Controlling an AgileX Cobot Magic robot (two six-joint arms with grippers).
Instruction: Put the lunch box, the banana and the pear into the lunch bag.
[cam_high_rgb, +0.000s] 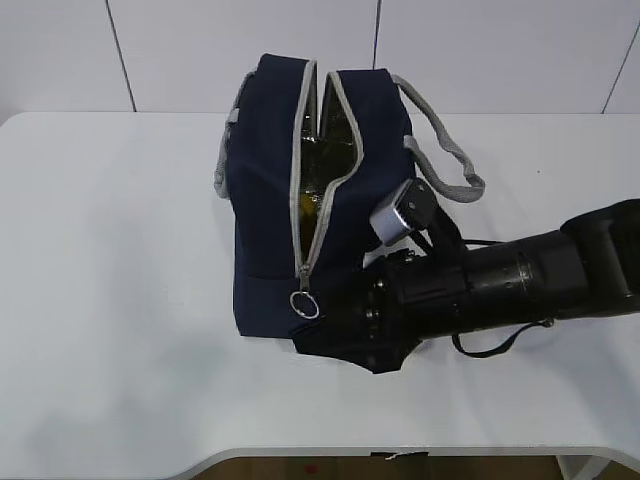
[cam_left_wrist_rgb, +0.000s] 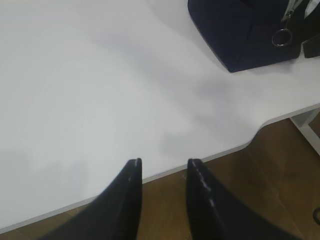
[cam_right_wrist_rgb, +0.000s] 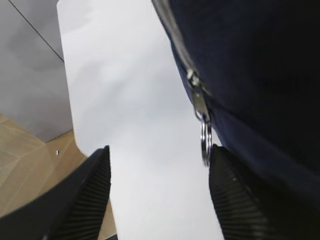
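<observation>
The large, boxy navy-blue fabric lunch bag (cam_high_rgb: 275, 215) stands on the white table (cam_high_rgb: 110, 290) with its grey-edged zipper (cam_high_rgb: 312, 180) run open along the top and down the near end, showing a dark, shiny lining (cam_high_rgb: 322, 150) inside. What lies in it cannot be made out.

The right gripper (cam_right_wrist_rgb: 159, 192) sits low at the bag's near end, on the right arm (cam_high_rgb: 500, 285) that reaches in from the right side of the table. In the right wrist view its ribbed black fingers (cam_right_wrist_rgb: 92, 185) are spread wide with nothing between them but table; the round metal ring pull (cam_right_wrist_rgb: 205, 145) hangs from the zipper slider just inside and above the right-hand finger, which lies against or very close to the bag's blue fabric. Whether the finger touches the ring cannot be told.

The left gripper (cam_left_wrist_rgb: 164, 167) hovers over the table's front edge, well apart from the bag, which lies up and to the right of it with the ring pull (cam_left_wrist_rgb: 281, 37) showing at its corner. Its two smooth black fingers (cam_left_wrist_rgb: 131, 185) stand partly apart and hold nothing.

Grey webbing handles (cam_high_rgb: 445, 140) droop on both sides of the bag. The table is plain white with a curved front edge, over a brown wood floor (cam_left_wrist_rgb: 260, 170), and pale panelled walls (cam_high_rgb: 200, 50) rise behind.
</observation>
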